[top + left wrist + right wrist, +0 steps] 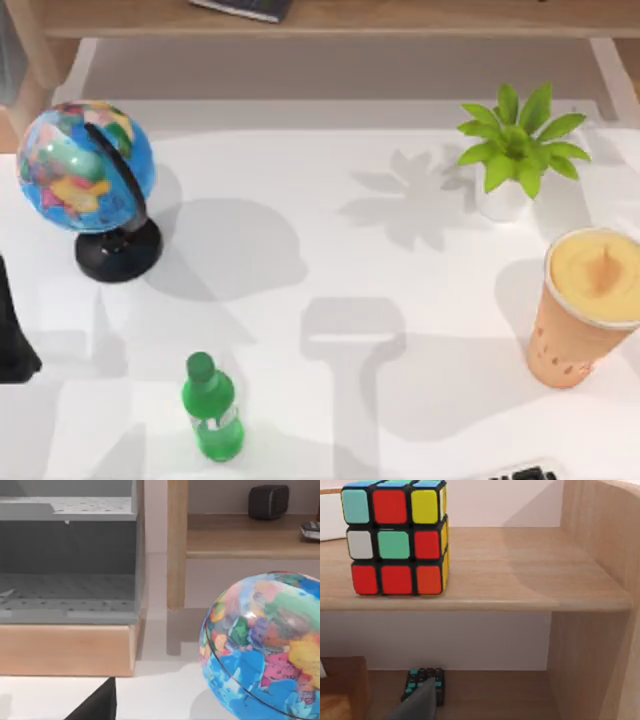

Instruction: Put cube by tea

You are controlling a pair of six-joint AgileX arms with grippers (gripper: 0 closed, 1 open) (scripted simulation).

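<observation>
The cube [395, 537] stands on a wooden shelf [520, 580] in the right wrist view, its near face showing red, yellow, teal, white and orange stickers in a black frame. A grey part of my right gripper [417, 705] juts in below and short of the shelf, well apart from the cube. The tea [590, 305], a tapered orange cup with a creamy yellow top, stands at the table's right edge. My left arm [12, 335] rests at the table's left edge, and a dark part of my left gripper [95, 705] points toward the globe.
A globe [88, 170] on a black stand sits at the back left. A green bottle [212, 410] stands near the front, and a potted plant [515, 150] at the back right. A small keypad [425, 680] lies under the shelf. A dark piece [522, 472] crosses the front edge.
</observation>
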